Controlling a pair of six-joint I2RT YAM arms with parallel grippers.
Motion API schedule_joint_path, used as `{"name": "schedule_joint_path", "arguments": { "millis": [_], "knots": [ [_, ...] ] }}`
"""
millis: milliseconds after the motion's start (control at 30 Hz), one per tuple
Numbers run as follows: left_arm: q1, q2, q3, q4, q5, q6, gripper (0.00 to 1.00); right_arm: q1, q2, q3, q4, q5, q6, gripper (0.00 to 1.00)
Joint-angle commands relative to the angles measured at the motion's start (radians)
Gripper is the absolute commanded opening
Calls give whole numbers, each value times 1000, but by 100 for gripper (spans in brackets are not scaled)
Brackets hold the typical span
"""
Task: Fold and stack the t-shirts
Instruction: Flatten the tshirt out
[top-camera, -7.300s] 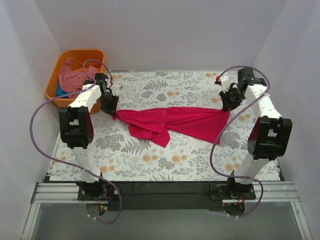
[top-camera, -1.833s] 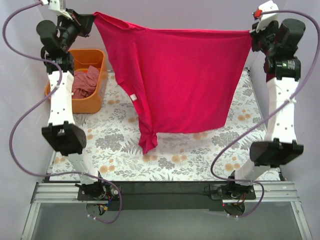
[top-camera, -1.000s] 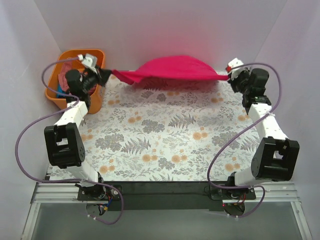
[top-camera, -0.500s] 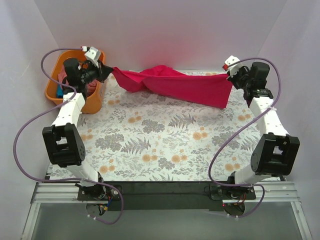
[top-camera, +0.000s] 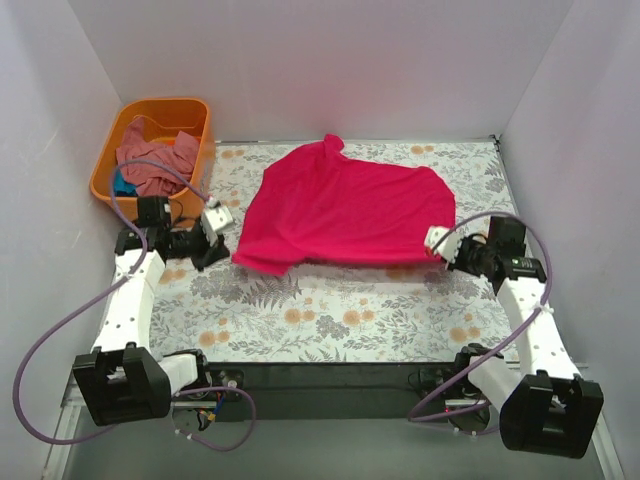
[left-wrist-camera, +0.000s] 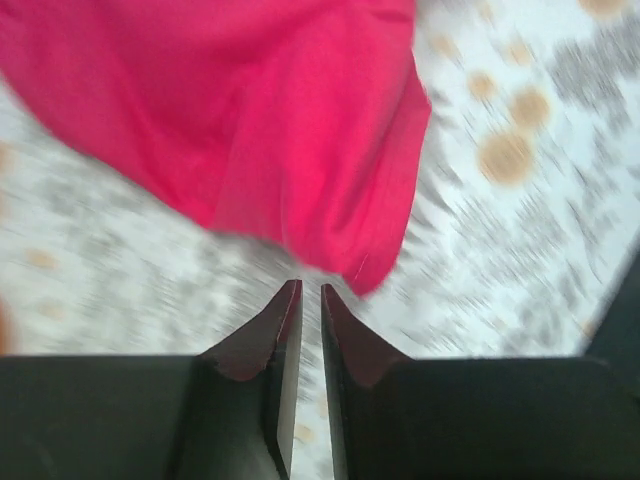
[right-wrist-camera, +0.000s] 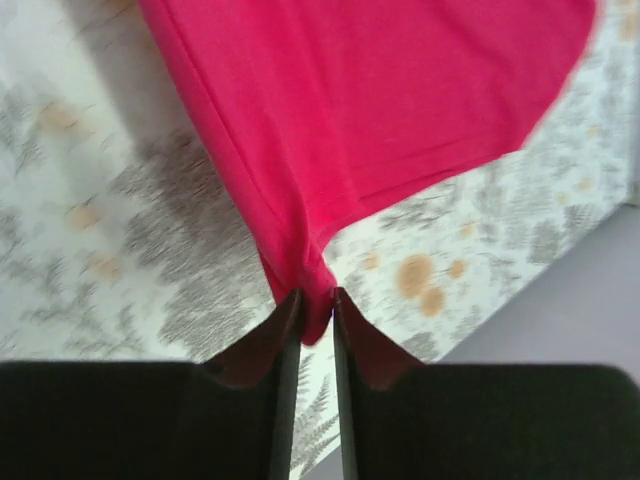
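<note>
Your worktop is covered in a floral print of grey ferns and orange blooms. Pale walls close it in at the back and on both sides, and a dark rail runs along the near edge. From above you see the crimson-pink t-shirt lying spread over the far middle of the surface, a sleeve toward the back wall. Its near-left part is bunched into a fold. The orange tub sits in the far left corner, holding a salmon-pink t-shirt with a sliver of a teal-blue one beneath it. The top view shows both your hands at the shirt, and so do the wrist cameras. In the blurred left wrist picture your left fingers are drawn almost together, with only printed surface showing through the slit. The shirt's rounded edge lies just past the tips, not between them. On the right wrist, your right fingers are starting to open around a gathered corner of the same shirt, which fans out from the tips across the surface.
</note>
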Motion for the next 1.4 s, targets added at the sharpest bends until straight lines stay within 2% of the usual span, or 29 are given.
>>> {"name": "schedule_joint_path", "arguments": {
  "millis": [0,33,67,167,233,300,333,367,400,433,467,533,567,700,900,1067,1200,1367],
  "knots": [
    [4,-65,-118,-331,-120,324,14,1,-76,-88,-190,49,-231,28],
    [4,-83,-147,-333,-128,320,14,1,-112,-89,-221,49,-255,48],
    [4,-112,-152,-334,-142,318,18,2,-127,-85,-249,42,-266,56],
    [5,-123,-115,-307,-136,239,25,1,-153,-51,-302,34,-262,61],
    [4,-80,-57,-313,-90,205,32,1,-102,-2,-303,26,-213,70],
    [-4,-13,-23,-287,-52,148,37,1,-26,50,-304,8,-84,70],
    [-11,10,-6,-246,-36,81,37,1,71,108,-304,3,-33,68],
    [-30,36,9,-203,-56,8,38,1,127,148,-309,2,84,65],
    [-86,56,11,-148,-88,-65,37,1,179,183,-310,2,135,62],
    [-111,103,13,-45,-125,-129,31,1,278,250,-313,8,193,54],
    [-164,127,13,9,-225,-257,29,1,325,282,-325,11,235,51],
    [-250,209,22,128,-325,-367,26,2,424,350,-329,13,344,44],
    [-273,240,35,153,-394,-431,25,2,451,365,-324,8,373,43],
    [-317,438,158,210,-496,-551,18,13,570,434,-316,20,490,40],
    [-318,607,178,272,-591,-581,16,16,713,405,-243,123,535,35],
    [-320,636,82,252,-654,-561,16,16,758,330,-169,232,510,33],
    [-321,575,-33,187,-660,-568,15,16,718,273,-169,278,469,32],
    [-329,357,-184,24,-637,-567,11,16,566,159,-212,318,375,31]
  ]
}}
